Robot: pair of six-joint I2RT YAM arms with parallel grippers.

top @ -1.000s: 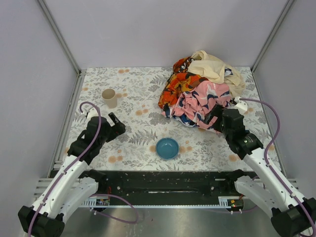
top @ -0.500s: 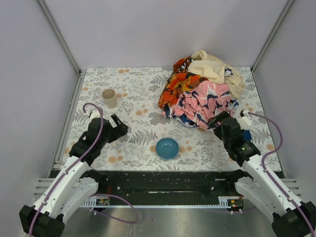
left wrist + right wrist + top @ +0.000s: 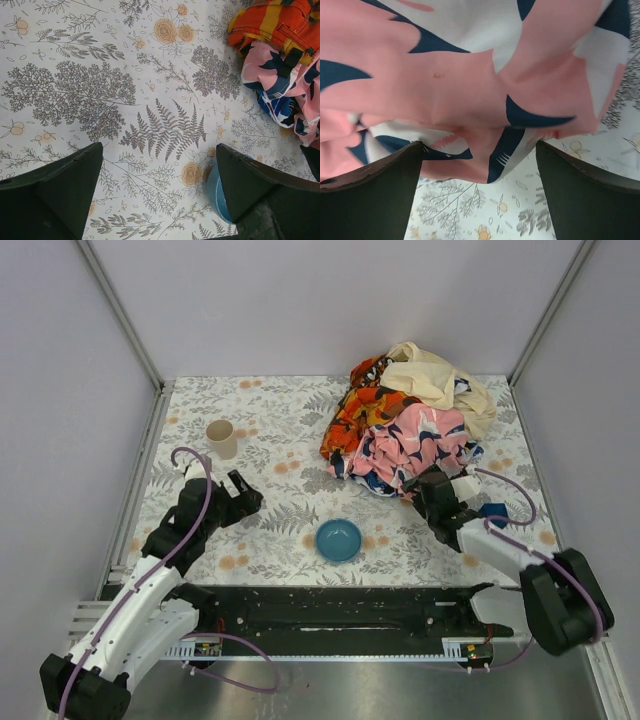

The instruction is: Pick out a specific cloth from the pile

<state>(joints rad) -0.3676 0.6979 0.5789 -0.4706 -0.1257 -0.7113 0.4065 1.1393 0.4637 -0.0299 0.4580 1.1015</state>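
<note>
Right gripper [image 3: 424, 490], fingers spread wide, sits at the near edge of the pile [image 3: 420, 440]; pink floral fabric [image 3: 445, 85] fills its camera. Left gripper [image 3: 246, 492], fingers equally spread, hangs over the patterned tabletop [image 3: 270, 430]. The mustard-yellow cloth is hidden, and I can't spot it anywhere.

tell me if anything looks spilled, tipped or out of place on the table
Nothing stands out. The cup stands upright, the blue bowl sits right way up, and the pile is a loose heap at the far right. No plain mustard cloth shows.
</note>
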